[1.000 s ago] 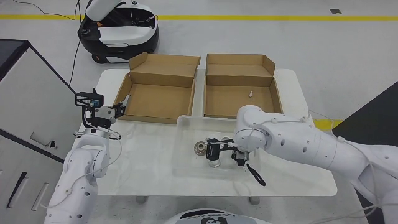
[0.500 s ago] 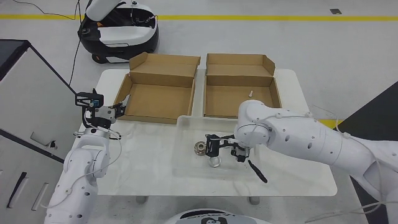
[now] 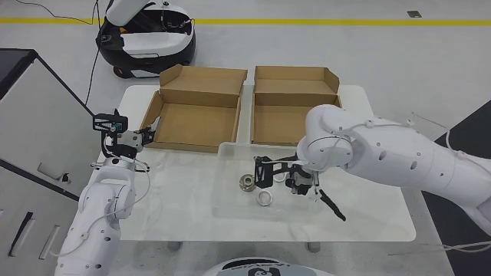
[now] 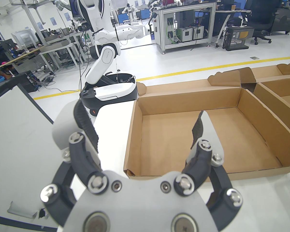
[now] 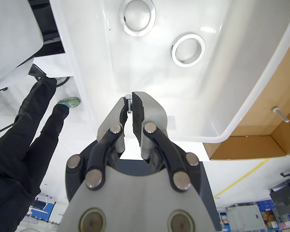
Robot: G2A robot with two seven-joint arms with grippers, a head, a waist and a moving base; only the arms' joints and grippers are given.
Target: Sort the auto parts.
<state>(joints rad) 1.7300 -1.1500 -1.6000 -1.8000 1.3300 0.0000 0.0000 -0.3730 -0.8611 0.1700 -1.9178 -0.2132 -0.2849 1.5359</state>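
Small silver bolt [image 5: 128, 97] in right claw [image 5: 129, 103]

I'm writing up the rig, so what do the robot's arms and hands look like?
The left arm and right arm are glossy white, with rounded shells. The left hand and right hand match: silver plate, black links with silver bolts, two silver fingers faced with black ribbed pads.

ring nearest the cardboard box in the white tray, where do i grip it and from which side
Probably from straight above, pinching the rim of the ring: one finger in the hole, one outside. It lies flat on the white tray floor, hole up, with nothing touching it.
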